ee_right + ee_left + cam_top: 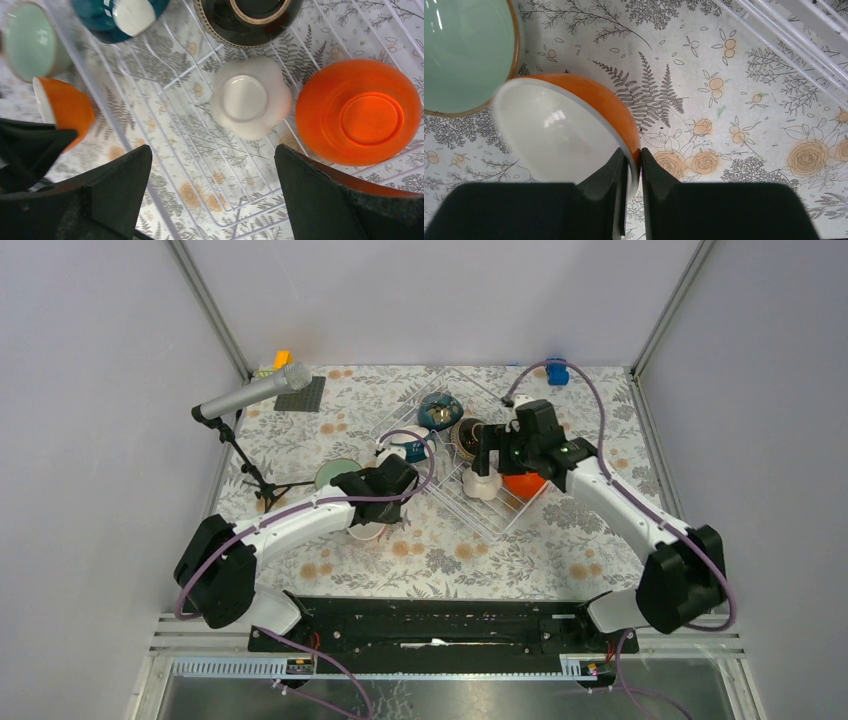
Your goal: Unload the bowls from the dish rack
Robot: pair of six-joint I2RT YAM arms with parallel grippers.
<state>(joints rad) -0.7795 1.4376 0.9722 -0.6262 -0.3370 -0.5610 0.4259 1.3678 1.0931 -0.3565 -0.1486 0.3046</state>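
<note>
My left fingers [613, 172] are pinching the tilted orange bowl [574, 125] beside the green bowl [459, 50], risking a knock on release; right fingers [117, 190] gaping, empty.

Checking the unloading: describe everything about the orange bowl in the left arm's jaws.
The orange bowl is ceramic-looking, orange outside, white inside, grey-rimmed. It tilts on its side, rim pinched between the jaws of the left gripper, outside the dish rack over the floral cloth, beside the pale green bowl.
</note>
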